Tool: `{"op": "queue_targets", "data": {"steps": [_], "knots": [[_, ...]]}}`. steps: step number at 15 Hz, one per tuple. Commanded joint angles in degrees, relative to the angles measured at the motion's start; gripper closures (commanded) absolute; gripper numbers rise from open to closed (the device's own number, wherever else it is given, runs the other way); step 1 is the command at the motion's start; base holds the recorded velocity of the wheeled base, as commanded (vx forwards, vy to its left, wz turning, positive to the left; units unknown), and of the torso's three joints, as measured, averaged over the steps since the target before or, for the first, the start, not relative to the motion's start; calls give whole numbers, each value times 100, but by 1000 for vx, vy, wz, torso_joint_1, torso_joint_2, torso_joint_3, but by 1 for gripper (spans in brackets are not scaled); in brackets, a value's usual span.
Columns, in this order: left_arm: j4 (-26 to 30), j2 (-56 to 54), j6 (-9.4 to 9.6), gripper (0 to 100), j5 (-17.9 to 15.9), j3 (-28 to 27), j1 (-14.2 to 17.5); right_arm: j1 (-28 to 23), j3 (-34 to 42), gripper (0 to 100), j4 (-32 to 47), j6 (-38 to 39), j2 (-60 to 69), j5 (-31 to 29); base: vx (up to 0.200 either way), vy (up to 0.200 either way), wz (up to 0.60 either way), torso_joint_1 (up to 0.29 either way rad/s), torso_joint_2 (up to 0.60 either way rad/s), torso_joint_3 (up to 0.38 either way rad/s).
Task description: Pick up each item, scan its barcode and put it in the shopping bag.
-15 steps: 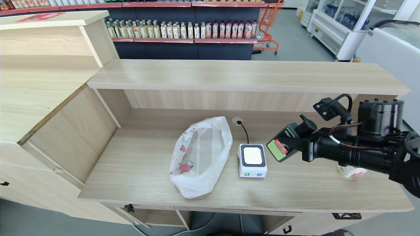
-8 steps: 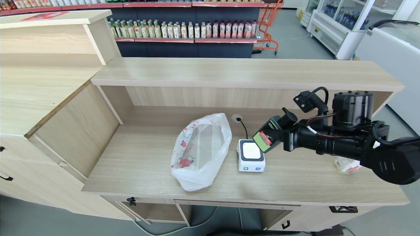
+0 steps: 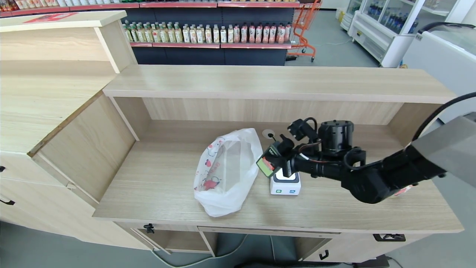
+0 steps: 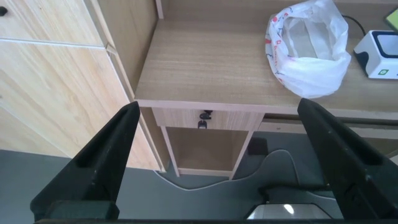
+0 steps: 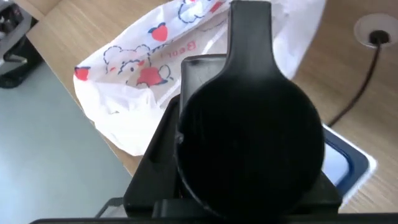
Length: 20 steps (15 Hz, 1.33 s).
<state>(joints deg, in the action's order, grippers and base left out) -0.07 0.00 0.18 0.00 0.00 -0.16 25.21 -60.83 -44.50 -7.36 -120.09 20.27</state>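
Right pincer [image 3: 277,158] clamped on a dark pump bottle with a green label [image 3: 265,166], held just above the scanner [image 3: 285,187] beside the shopping bag [image 3: 223,175] on the worktop [image 3: 334,212]; tilted so, its barcode might miss the scanner window, or the bottle slip free.

Right gripper [image 5: 249,74]: dark, close-up | shopping bag [image 5: 134,81]: white, bear-and-strawberry print, just ahead | scanner [image 5: 349,163]: directly beneath, partly hidden | cable [image 5: 359,78]: beside, entering counter hole
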Motion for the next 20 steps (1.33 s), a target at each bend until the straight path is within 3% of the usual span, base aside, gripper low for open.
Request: {"op": "queue_targets", "data": {"steps": [1, 8, 12, 13, 16, 19, 20], "knots": [[-1, 9, -1, 0, 0, 0, -2, 344, -605, 100, -15, -415, -929, -6, 0, 0, 0, 0, 0, 0], [-1, 9, -1, 0, 0, 0, -2, 845, -2873, 100, 451, -1540, -2414, -190, 0, 0, 0, 0, 0, 0], [-1, 9, -1, 0, 0, 0, -2, 889, -3172, 100, 802, -1944, -2669, -190, 0, 0, 0, 0, 0, 0], [-1, 9, -1, 0, 0, 0, -2, 880, -3181, 0, 802, -1936, -2695, -182, 0, 0, 0, 0, 0, 0], [-1, 9, -1, 0, 0, 0, 7, 749, -3119, 0, 811, -1628, -2475, -173, 0, 0, 0, 0, 0, 0], [-1, 9, -1, 0, 0, 0, -2, 687, -3066, 0, 855, -99, -1781, -164, 0, 0, 0, 0, 0, 0], [-1, 9, -1, 0, 0, 0, -2, 608, -2671, 0, 1039, 912, -1113, -182, 0, 0, 0, 0, 0, 0]]}}
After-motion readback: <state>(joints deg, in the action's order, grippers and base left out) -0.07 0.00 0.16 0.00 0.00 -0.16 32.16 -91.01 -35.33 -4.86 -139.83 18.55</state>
